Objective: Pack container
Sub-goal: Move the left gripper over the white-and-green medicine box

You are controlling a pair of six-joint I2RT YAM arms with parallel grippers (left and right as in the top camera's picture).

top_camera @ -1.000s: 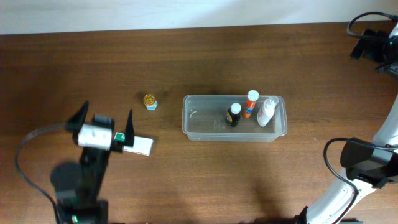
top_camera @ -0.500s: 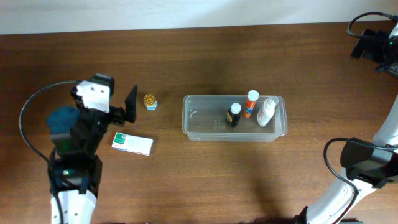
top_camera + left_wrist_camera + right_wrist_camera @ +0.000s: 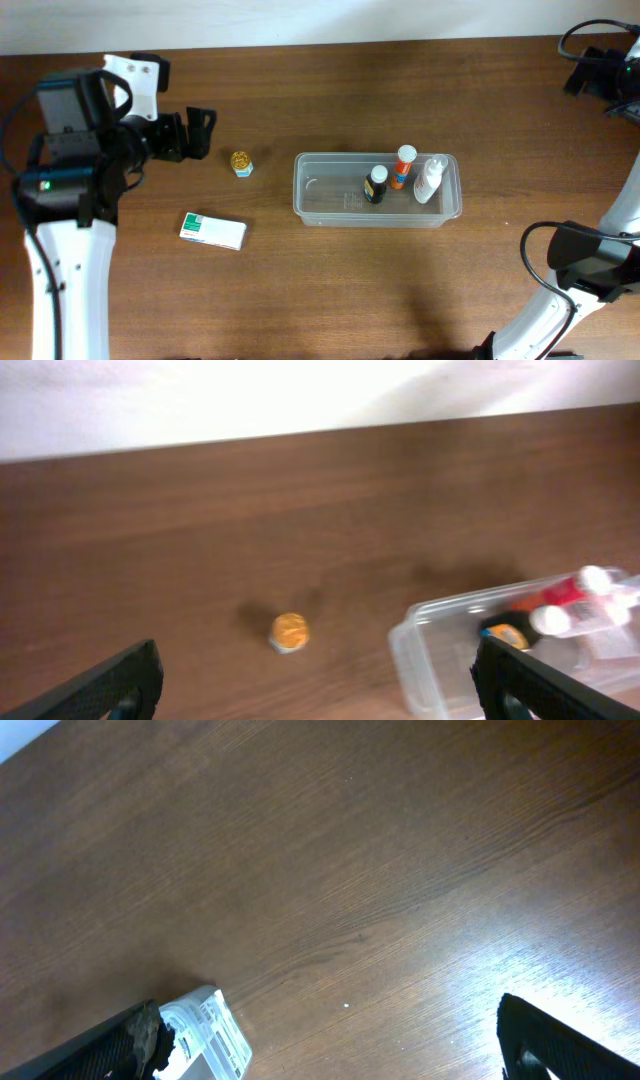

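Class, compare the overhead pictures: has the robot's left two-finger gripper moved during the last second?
Yes. The left gripper was over the white-and-green flat box; it now sits further up the picture, clear of the box, left of the small gold-topped item.

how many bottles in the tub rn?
3, all in the right half of the clear plastic rectangular tub: a dark white-capped bottle, an orange white-capped bottle beside it, a white bottle at the right end. None appear hidden.
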